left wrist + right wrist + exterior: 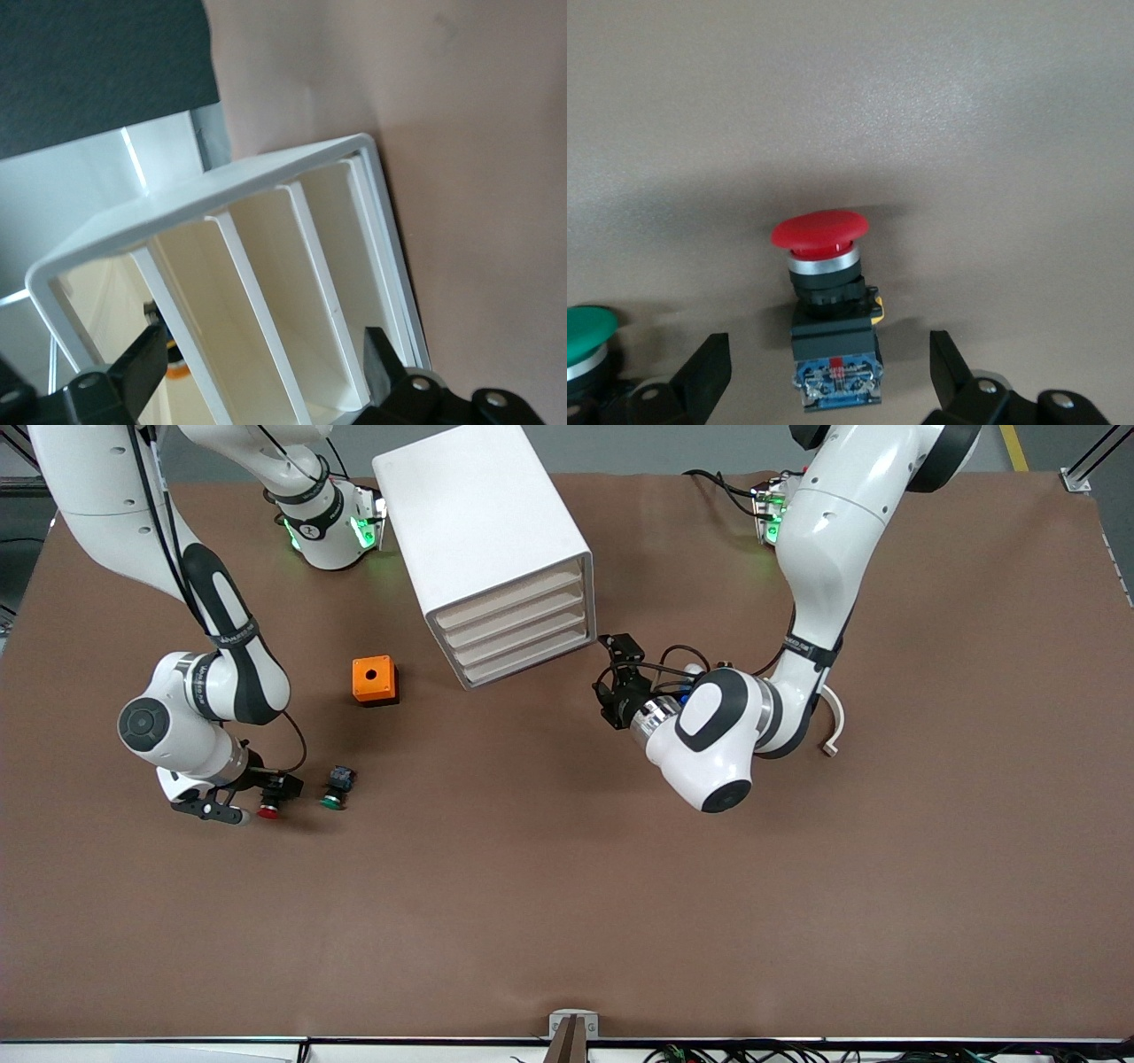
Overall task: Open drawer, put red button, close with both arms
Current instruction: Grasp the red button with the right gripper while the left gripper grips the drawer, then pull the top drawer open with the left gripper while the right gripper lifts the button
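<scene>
Jaws spread around red button (821, 232) on brown table (620, 886).

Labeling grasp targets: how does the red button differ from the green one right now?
The red button has a red cap and lies between the right gripper's open fingers; the green button has a green cap and lies outside them, beside the red one toward the left arm's end. Both lie on their sides on the table and look alike in build.

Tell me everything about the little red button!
The red button has a round, shiny red cap, a silver ring under it, then a black body with a blue end. It looks like plastic. It lies on its side on the brown table, beside the green button. The right gripper is open around it, not touching.
</scene>
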`<state>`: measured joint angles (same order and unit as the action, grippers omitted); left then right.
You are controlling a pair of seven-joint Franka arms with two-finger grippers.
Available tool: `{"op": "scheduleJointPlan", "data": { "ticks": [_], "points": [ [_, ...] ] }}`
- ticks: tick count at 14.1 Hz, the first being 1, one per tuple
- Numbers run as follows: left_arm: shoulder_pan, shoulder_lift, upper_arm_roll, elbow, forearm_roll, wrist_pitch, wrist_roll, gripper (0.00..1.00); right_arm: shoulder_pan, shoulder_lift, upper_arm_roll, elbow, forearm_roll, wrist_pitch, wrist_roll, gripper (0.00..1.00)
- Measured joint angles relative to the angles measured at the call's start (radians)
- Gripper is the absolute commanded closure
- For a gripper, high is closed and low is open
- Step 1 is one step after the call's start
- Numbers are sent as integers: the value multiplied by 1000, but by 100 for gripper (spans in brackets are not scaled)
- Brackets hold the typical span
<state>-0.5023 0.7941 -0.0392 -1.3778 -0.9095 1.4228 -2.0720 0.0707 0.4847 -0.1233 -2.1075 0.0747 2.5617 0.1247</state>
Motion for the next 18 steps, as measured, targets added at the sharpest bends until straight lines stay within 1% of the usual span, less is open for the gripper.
{"op": "scheduleJointPlan", "data": {
  "ticks": [1,2,3,6,7,9,10,12,14,16,18],
  "points": [
    [-7,15,-2,3,-18,-1,-25,20,1,0,0,0,0,-1,0,9],
    [-16,26,-4,6,-34,-2,-46,28,1,1,0,0,0,-1,0,14],
    [-24,35,-4,8,-53,-2,-56,34,1,2,0,0,0,-2,0,21],
    [-49,51,-7,9,-87,-5,-69,36,1,9,0,0,0,-2,-1,47],
    [-58,56,-7,8,-89,-7,-71,37,1,10,0,0,0,-2,-1,60],
    [-75,71,-7,8,-89,-8,-84,38,1,12,0,0,0,-2,-1,92],
    [-85,88,-7,7,-89,-9,-93,38,1,12,0,0,0,-2,-1,99],
    [-93,110,-19,5,-90,-14,-98,40,1,12,0,5,0,-16,-1,100],
    [-97,127,-46,5,-90,-39,-100,40,1,7,0,31,0,-70,-1,100],
    [-103,130,-60,5,-91,-74,-101,40,1,-24,-1,81,0,-184,-1,100],
    [-105,130,-64,5,-91,-87,-105,44,-1,-95,-4,135,1,-325,-1,100]
  ]
}}
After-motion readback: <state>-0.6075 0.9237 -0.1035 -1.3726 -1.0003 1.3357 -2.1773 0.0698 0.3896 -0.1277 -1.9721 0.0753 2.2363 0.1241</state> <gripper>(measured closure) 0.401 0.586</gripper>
